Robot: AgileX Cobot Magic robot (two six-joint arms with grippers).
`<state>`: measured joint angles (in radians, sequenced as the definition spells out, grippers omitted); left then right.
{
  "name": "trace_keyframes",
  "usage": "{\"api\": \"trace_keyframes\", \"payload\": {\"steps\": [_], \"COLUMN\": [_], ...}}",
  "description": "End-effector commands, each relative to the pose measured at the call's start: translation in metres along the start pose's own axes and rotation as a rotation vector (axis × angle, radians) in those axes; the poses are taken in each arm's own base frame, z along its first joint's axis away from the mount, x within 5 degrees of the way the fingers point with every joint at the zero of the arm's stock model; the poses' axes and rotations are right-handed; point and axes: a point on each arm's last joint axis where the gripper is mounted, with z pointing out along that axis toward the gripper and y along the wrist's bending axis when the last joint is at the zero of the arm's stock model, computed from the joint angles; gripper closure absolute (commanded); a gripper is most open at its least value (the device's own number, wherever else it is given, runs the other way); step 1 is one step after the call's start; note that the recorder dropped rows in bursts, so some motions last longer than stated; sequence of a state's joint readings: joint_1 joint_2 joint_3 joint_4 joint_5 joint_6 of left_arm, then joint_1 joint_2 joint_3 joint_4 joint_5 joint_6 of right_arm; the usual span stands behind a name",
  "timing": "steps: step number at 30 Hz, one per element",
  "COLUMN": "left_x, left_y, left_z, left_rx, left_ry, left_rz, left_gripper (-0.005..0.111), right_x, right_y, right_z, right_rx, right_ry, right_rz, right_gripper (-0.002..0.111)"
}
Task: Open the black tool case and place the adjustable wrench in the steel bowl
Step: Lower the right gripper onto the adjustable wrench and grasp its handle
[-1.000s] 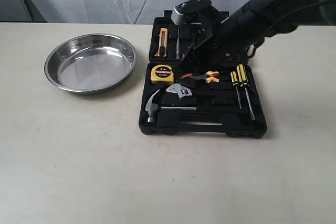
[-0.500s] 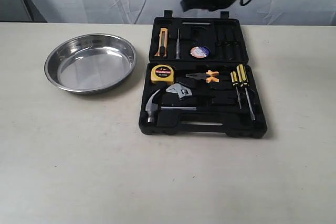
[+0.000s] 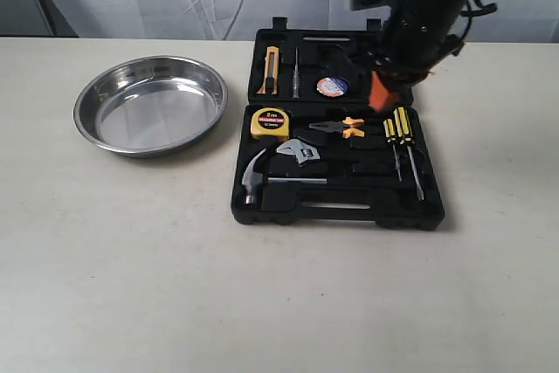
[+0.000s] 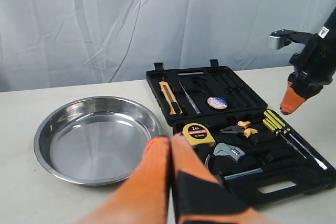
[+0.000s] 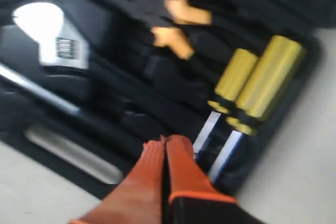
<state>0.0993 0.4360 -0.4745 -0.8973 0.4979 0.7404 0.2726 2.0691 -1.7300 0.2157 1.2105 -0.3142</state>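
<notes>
You'll see the steel bowl [image 3: 150, 118] is polished metal, smooth and mirror-bright, on a matt pale counter [image 3: 262, 303]. The black tool case [image 3: 262, 207] is dull moulded plastic. The adjustable wrench [image 3: 301, 153] and hammer [image 3: 255, 177] have shiny metal heads; the screwdrivers [image 3: 397, 127] have glossy yellow handles. The left gripper [image 4: 170, 141] and right gripper [image 3: 381, 102] wear a matt orange covering

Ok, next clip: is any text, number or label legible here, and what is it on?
"2m": on the face of the yellow tape measure.
The smaller line under "2m": too small to read.
Print on the round blue-and-white label: too small to read.
Scale marks on the wrench head: blurred, unreadable.
No other text shows.
</notes>
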Motion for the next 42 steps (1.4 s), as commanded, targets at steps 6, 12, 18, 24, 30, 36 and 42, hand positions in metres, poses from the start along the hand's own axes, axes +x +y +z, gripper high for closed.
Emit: {"api": "trace_keyframes", "payload": {"steps": [6, 12, 18, 24, 30, 36, 42], "left_x": [0.003, 0.004, 0.005, 0.006, 0.006, 0.006, 0.006], "left_y": [0.000, 0.000, 0.000, 0.000, 0.000, 0.000, 0.000], "left_z": [-0.001, -0.001, -0.001, -0.001, -0.001, -0.001, -0.001], "left_rx": [-0.005, 0.001, 0.003, -0.001, 0.002, 0.002, 0.004], "left_ry": [0.012, 0.030, 0.037, 0.043, 0.048, 0.048, 0.050], "left_rz": [0.017, 0.030, 0.036, 0.049, 0.050, 0.050, 0.050], "left_gripper": [0.107, 0.107, 0.107, 0.107, 0.107, 0.107, 0.107], "right_x": [-0.041, -0.029, -0.026, -0.022, -0.022, -0.021, -0.018], "right_y": [0.070, 0.043, 0.034, 0.025, 0.024, 0.023, 0.021], "right_z": [0.015, 0.022, 0.054, 0.091, 0.100, 0.107, 0.121], "right_rx": [-0.220, 0.101, 0.107, 0.079, 0.078, 0.067, 0.040], "right_ry": [-0.343, -0.143, -0.021, 0.082, 0.082, 0.092, 0.125], "right_rz": [-0.240, -0.637, -0.889, -0.895, -0.901, -0.899, -0.891], "right_gripper": [0.109, 0.079, 0.052, 0.052, 0.052, 0.052, 0.060]}}
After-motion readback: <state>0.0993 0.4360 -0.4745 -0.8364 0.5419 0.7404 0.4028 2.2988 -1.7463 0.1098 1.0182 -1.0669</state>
